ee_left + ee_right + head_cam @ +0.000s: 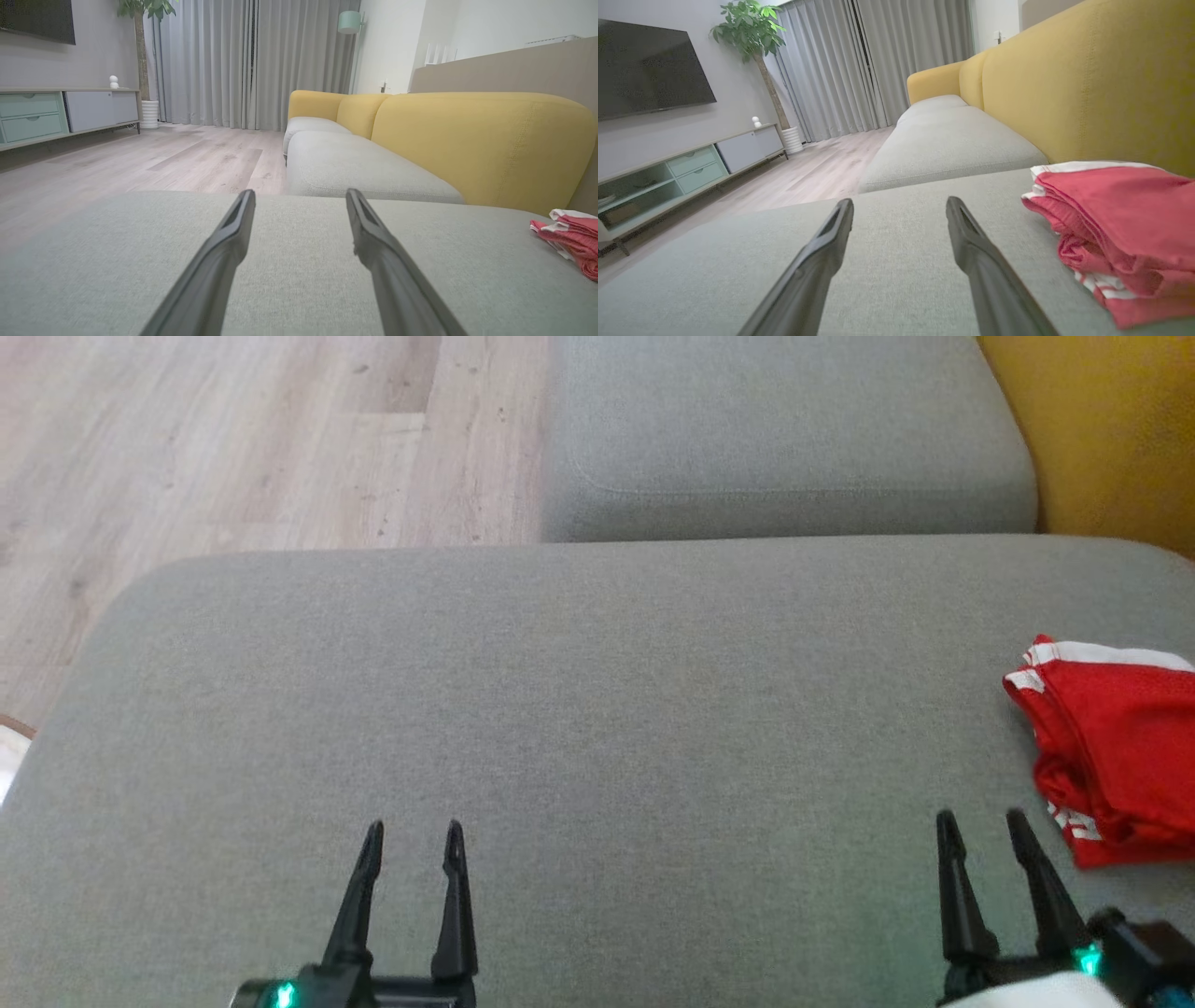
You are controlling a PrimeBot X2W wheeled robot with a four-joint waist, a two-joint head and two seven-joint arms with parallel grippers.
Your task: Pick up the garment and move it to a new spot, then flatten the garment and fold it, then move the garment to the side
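Garment (1111, 747): there it is, red w/ white trim, folded in a compact stack on the grey cushion (597, 709), at its far right end; partly cut off by the head view's edge.
Left tool (414, 826): over the cushion's near-left part, fingers wide apart, nothing btwn them, holding nothing.
Right tool (980, 817): over the cushion's near-right part, spread just as wide, also empty; clear of the garment, no contact.
Left wrist view: fingers low over the cushion fabric, garment way off at the cushion's right end.
Right wrist view: garment close up on the cushion's right, stacked folds, white stripes along top & bottom edges.
Second cushion (784, 429): same grey, butts up to the grey cushion's far edge, right half.
Yellow backrest (1111, 429): runs along the cushion's right side, beyond the garment.
Wood floor (261, 439): past the cushion's far-left edge.
Curtains (224, 60), TV (649, 70), plant (752, 28): all well beyond the cushion's far side.
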